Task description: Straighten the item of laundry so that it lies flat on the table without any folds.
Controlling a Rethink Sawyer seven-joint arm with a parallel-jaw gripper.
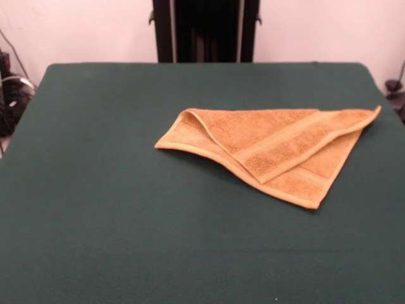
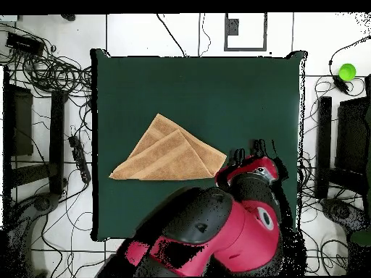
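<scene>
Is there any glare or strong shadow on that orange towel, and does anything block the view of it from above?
Front view: even, soft light; the towel shows no glare, only a thin dark shadow under its folded edges on the matte green table. Overhead view: the towel is fully visible, but the red and black arm covers much of the table's lower part.

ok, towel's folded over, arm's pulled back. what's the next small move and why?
Probably bring the arm down over the towel to grip its top layer's lower corner: the towel lies folded into a triangle on the table, that layer doubled across it, so it needs peeling back.
</scene>
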